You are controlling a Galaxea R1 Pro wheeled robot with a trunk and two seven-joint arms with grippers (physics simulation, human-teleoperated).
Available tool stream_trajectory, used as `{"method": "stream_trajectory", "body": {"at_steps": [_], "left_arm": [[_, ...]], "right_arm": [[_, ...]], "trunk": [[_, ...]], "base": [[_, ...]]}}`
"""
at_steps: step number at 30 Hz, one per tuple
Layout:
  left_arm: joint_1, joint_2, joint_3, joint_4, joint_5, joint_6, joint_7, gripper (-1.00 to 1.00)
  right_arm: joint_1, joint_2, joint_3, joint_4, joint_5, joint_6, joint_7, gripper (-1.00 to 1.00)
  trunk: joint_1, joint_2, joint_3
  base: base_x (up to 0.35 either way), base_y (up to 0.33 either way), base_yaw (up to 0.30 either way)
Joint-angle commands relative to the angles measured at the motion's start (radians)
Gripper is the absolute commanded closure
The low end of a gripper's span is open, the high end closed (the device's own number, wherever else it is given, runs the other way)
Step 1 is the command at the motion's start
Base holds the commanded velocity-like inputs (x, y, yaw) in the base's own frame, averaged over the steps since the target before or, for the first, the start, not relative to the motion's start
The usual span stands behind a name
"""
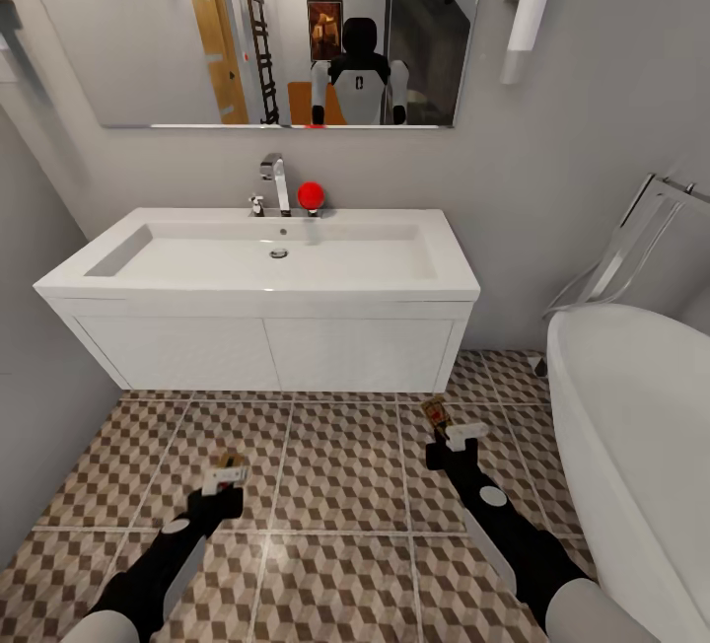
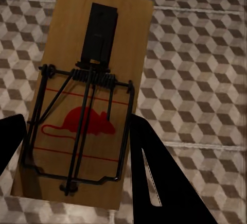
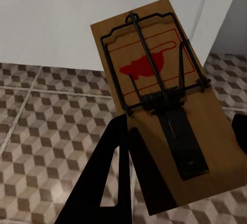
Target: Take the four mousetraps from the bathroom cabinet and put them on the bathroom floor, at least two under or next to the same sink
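Note:
I face the white wall-hung bathroom sink [image 1: 266, 273] with its chrome tap, above the cube-patterned bathroom floor [image 1: 335, 485]. My left gripper [image 1: 229, 477] is shut on a tan mousetrap [image 2: 82, 95] with dark wire and a red mouse mark, held above the tiles in front of the sink's left half. My right gripper [image 1: 452, 438] is shut on a second mousetrap [image 3: 159, 90], whose tip [image 1: 435, 415] sticks out toward the sink's right corner. Both traps hang above the floor. The cabinet is in view below the sink.
A white oval bathtub [image 1: 641, 446] fills the right side, close to my right arm. A grey wall [image 1: 39, 377] closes the left. A mirror [image 1: 296, 22] above the sink reflects the robot. A red ball [image 1: 311, 193] sits by the tap.

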Motion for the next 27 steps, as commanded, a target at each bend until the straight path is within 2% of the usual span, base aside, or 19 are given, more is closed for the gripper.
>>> {"method": "stream_trajectory", "body": {"at_steps": [1, 5, 10, 27], "left_arm": [[0.000, 0.000, -0.005, -0.007, 0.009, 0.004, -0.002, 1.00], [0.000, -0.001, -0.007, -0.014, 0.009, 0.003, 0.000, 1.00], [0.000, 0.004, -0.008, -0.016, 0.009, 0.003, 0.001, 1.00], [0.000, 0.005, -0.008, -0.015, 0.009, 0.003, 0.001, 1.00]], "right_arm": [[-0.001, -0.002, 0.009, 0.000, -0.011, -0.010, -0.010, 1.00], [-0.001, -0.006, 0.010, 0.001, -0.011, -0.047, -0.010, 1.00], [-0.001, -0.008, 0.011, 0.002, -0.011, -0.058, -0.011, 1.00], [-0.001, -0.008, 0.010, 0.002, -0.012, -0.059, -0.014, 1.00]], "trunk": [[0.000, 0.000, -0.001], [0.000, 0.000, -0.001], [0.000, 0.000, -0.001], [0.065, -0.119, -0.054]], "base": [[0.000, 0.000, 0.000], [0.000, 0.000, 0.000], [0.000, 0.000, 0.000], [0.000, 0.000, 0.000]]}}
